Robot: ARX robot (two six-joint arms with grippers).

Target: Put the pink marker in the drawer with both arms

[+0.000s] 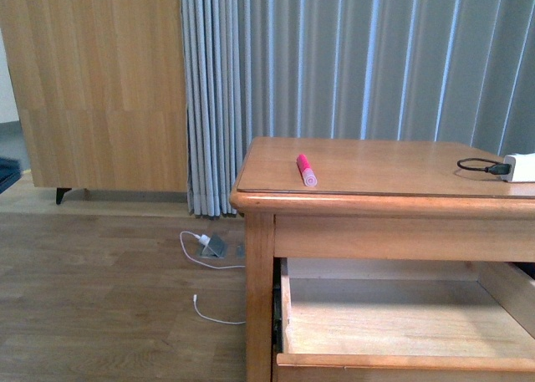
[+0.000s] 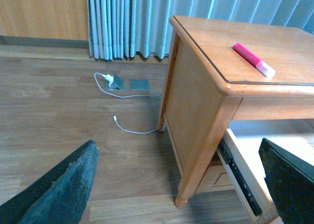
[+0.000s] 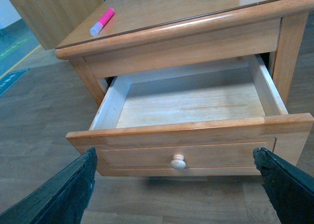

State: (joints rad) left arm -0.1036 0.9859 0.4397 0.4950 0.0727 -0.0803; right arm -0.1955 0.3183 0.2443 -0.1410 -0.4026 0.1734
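The pink marker [image 1: 307,170] lies on the wooden table top [image 1: 376,166], its pale cap toward the front edge; it also shows as the marker [image 2: 252,59] and the marker [image 3: 102,21]. Below the top, the drawer [image 3: 186,104] is pulled out, its light wood inside bare, round pale knob [image 3: 178,161] on its panel front. My right gripper [image 3: 179,189] is open in front of the knob, apart from it. My left gripper [image 2: 181,185] is open beside the table's left front leg [image 2: 194,165], high over the floor. Neither gripper shows in the front view.
A white box with a black cable [image 1: 493,166] sits at the table top's right. On the wooden floor lie a white cable [image 1: 205,257] and a grey floor socket [image 1: 214,247]. Grey curtains [image 1: 351,64] hang behind; a wooden cabinet [image 1: 92,89] stands at the back left.
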